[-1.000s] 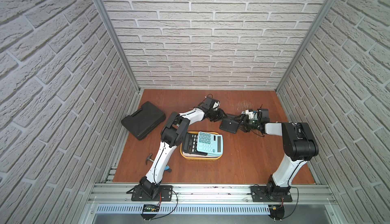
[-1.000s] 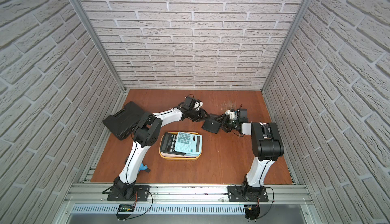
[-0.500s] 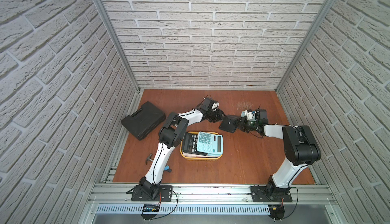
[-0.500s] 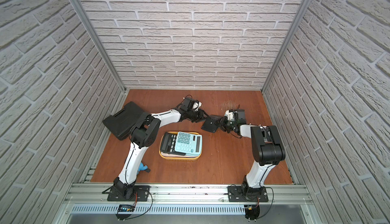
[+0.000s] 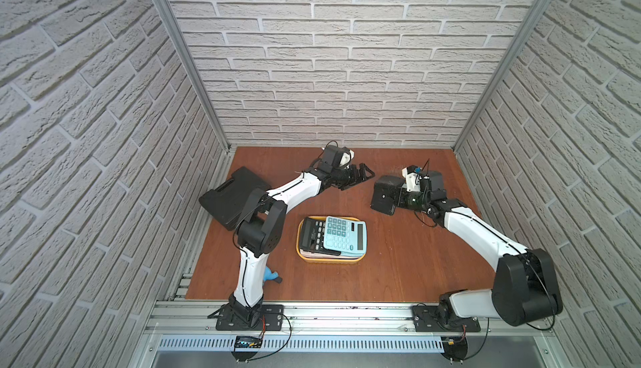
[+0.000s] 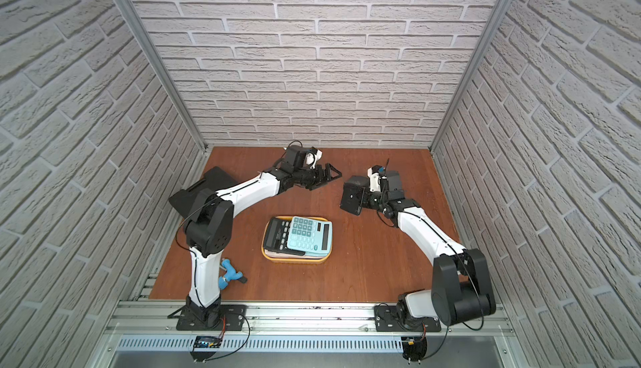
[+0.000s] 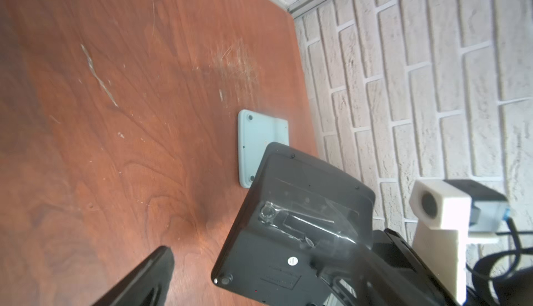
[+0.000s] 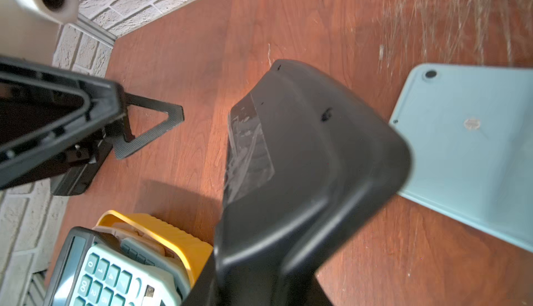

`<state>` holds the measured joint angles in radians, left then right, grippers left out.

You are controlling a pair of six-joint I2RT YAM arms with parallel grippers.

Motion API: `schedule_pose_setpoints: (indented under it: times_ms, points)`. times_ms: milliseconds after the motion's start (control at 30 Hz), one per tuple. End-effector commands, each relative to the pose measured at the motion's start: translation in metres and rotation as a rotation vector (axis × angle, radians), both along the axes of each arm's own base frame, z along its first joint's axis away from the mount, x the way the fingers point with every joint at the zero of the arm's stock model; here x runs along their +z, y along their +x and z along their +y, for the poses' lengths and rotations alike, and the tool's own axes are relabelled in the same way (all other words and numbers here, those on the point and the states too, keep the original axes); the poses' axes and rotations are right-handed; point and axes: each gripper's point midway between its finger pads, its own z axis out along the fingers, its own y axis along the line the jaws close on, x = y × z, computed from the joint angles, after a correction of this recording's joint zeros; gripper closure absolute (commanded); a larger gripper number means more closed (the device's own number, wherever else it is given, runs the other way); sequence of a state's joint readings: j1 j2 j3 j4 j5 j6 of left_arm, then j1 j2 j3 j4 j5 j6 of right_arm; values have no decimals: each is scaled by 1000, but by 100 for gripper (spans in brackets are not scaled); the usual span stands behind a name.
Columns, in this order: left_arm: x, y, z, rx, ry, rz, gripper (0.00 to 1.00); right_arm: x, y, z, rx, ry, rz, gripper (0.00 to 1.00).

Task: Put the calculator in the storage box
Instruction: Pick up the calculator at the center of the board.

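A black calculator (image 5: 383, 194) (image 6: 351, 194) is held tilted, its back showing, with my right gripper (image 5: 397, 197) shut on one end of it. It fills the right wrist view as the black calculator (image 8: 302, 160) and hides the jaws there. My left gripper (image 5: 364, 175) (image 6: 331, 173) stands open just left of it, touching nothing; one finger (image 7: 150, 275) shows beside the calculator (image 7: 302, 232). The yellow storage box (image 5: 333, 259) (image 6: 295, 260) (image 8: 173, 232) sits mid-table, holding a black and a light blue calculator over a pale one.
A second light blue calculator (image 7: 259, 143) (image 8: 476, 146) lies face down on the table behind the held one. A flat black case (image 5: 232, 196) (image 6: 204, 189) lies at the left edge. A small blue tool (image 5: 270, 276) (image 6: 230, 274) lies by the left arm's base.
My left gripper has opened and let go of the black calculator. My right gripper has shut on the calculator's other end and now holds it alone.
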<state>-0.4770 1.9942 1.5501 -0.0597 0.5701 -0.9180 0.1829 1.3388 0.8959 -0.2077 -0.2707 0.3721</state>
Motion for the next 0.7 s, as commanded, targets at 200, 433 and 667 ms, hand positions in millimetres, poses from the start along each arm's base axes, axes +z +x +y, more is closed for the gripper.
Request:
schedule_pose_setpoints:
  times_ms: [200,433,667]
  points:
    - [53,-25,47,72,36,-80,2,68,-16,-3,42,-492,-370,97]
    - [81,-44,71,126,63,-132,2,87,-18,24,94,-734,-542,97]
    - [90,-54,89,116,39,-93,2,86,-11,60,117,-1097,-628,97]
